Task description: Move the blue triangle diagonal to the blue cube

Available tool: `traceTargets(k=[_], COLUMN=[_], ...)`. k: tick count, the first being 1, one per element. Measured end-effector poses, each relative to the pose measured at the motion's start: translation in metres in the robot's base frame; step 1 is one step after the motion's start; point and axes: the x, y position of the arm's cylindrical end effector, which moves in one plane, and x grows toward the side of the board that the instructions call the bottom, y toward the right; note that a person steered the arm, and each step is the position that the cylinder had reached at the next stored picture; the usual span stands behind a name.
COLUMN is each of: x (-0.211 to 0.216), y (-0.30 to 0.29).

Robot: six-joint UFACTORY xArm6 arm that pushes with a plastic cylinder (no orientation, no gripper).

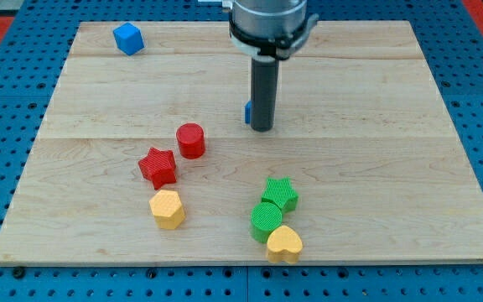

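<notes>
Nearest the view's bottom: one yellow heart-shaped block (284, 243), touching one green round ribbed block (266, 221), with one green star-shaped block (281, 194) just above.

To their left: one yellow hexagonal block (167, 208), one red star-shaped block (158, 166), one red cylindrical block (190, 139), in a loose rising line.

Mid-board: my tip (262, 128), the lower end of a straight dark rod. I carried no claw, so nothing was there to spread or pinch. It rested on the pale wooden board (376, 168).

Task item: the blue triangle (247, 111), only a sliver showing, lay touching or just beside the rod's left side.

Farthest: the blue cube (128, 39), top left corner, well apart. It lay up and leftward from the triangle, so I judged the push should run that way, with my tip on the triangle's lower right.
</notes>
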Motion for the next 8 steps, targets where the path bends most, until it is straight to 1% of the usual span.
traceTargets(k=[1,2,3,4,5,6,7,8], x=[-0.028,-0.027,-0.026,-0.034,-0.057,-0.075,-0.080,-0.085], y=[-0.011,0.005,0.034,0.043,0.025,-0.017,-0.049,-0.050])
